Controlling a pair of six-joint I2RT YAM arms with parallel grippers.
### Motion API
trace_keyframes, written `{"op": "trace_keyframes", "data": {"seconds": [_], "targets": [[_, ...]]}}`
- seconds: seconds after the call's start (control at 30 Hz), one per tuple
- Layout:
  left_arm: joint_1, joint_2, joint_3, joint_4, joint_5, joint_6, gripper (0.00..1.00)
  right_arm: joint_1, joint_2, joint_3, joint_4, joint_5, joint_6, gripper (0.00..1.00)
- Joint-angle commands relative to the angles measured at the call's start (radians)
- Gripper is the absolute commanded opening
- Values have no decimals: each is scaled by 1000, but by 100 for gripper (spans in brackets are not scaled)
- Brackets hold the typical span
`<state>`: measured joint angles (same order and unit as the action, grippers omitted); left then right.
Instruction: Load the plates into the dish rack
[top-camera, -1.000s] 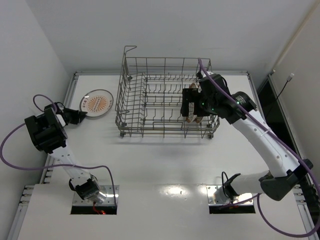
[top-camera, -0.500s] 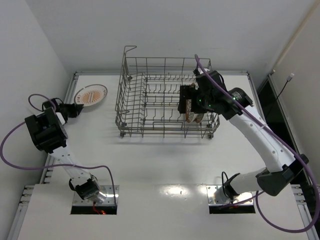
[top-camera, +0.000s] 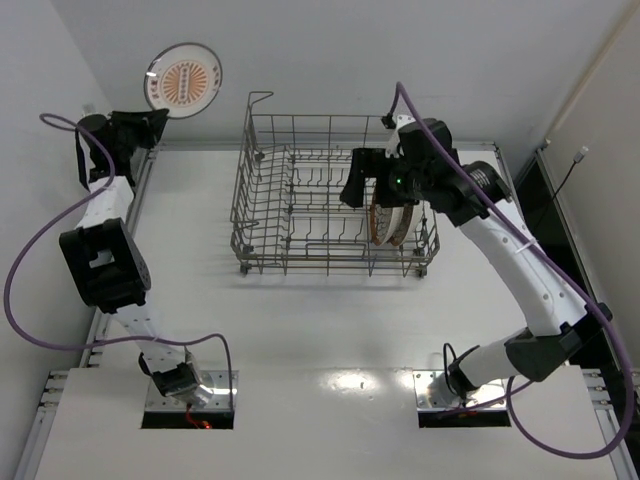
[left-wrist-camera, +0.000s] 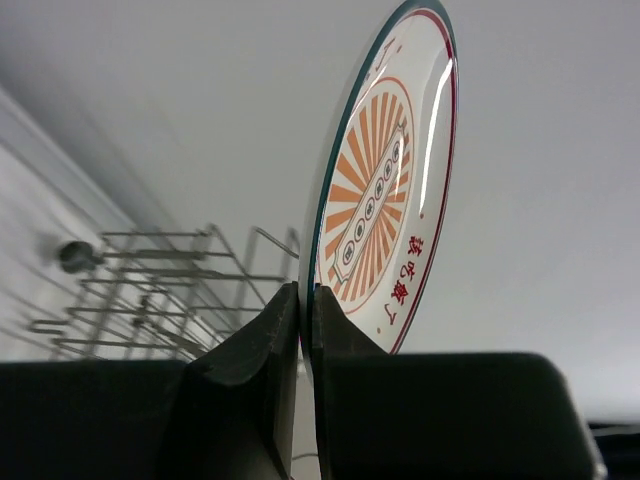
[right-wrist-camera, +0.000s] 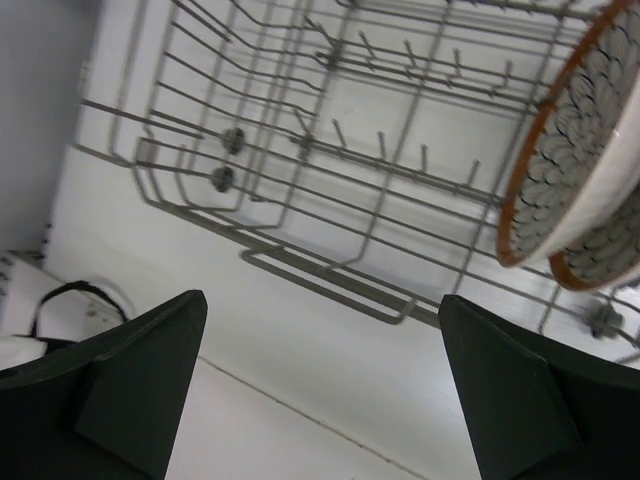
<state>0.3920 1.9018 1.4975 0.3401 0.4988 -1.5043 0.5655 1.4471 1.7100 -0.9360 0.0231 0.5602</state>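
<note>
Two patterned plates (right-wrist-camera: 575, 170) just to the right of the right gripper's (right-wrist-camera: 320, 300) fingers, up on edge inside the dish rack (right-wrist-camera: 330, 180), one close behind the other, brown-orange rims turned toward the camera. Fingers (right-wrist-camera: 130, 390) of this gripper wide apart, nothing between them, only the rack bottom visible below. From the top camera, hovering over the right half of the rack, beside the plates. On the other side, left gripper (left-wrist-camera: 303, 295) with fingers (left-wrist-camera: 265, 345) pressed tight on the lower rim of a sunburst plate (left-wrist-camera: 385, 190): white, orange rays, dark rim. Held almost upright above the fingertips, high before the wall (top-camera: 400, 50), well apart from the rack, low and right of those fingers.
</note>
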Motion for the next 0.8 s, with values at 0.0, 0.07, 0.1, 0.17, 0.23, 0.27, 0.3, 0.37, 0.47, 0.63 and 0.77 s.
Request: {"op": "trace_keyframes", "data": {"seconds": [0.0,0.07,0.1,0.17,0.23,0.27,0.3,0.37,0.47,0.63,0.77], "targets": [[-50,-139,75,-28,58,-7,0,-24,1,57,137,-147,30,99],[-73,-174,64,-125,69,9,0,-59,1,57,225,-218,102,97],[-97,-210,47,-159,69,28,0,-73,1,47,262,-253,128,97],[-122,-256,11,-244,69,53,0,-127,12,21,339,-369,179,96],[-142,-328,-84,-260,78,53,0,-192,59,11,454,-501,257,96],[-154,-348,-112,-280,78,53,0,-211,81,-1,494,-543,282,93],[-169,-366,-153,-333,78,67,0,-226,103,8,550,-577,312,92],[-195,-417,-187,-378,67,98,0,-260,182,64,574,-640,322,92],[-254,-469,-262,-441,67,118,0,-286,293,163,595,-710,332,86],[-340,-569,-348,-484,37,151,0,-296,429,286,572,-776,333,83],[-415,-604,-359,-516,24,179,0,-305,458,249,560,-776,333,80]]}}
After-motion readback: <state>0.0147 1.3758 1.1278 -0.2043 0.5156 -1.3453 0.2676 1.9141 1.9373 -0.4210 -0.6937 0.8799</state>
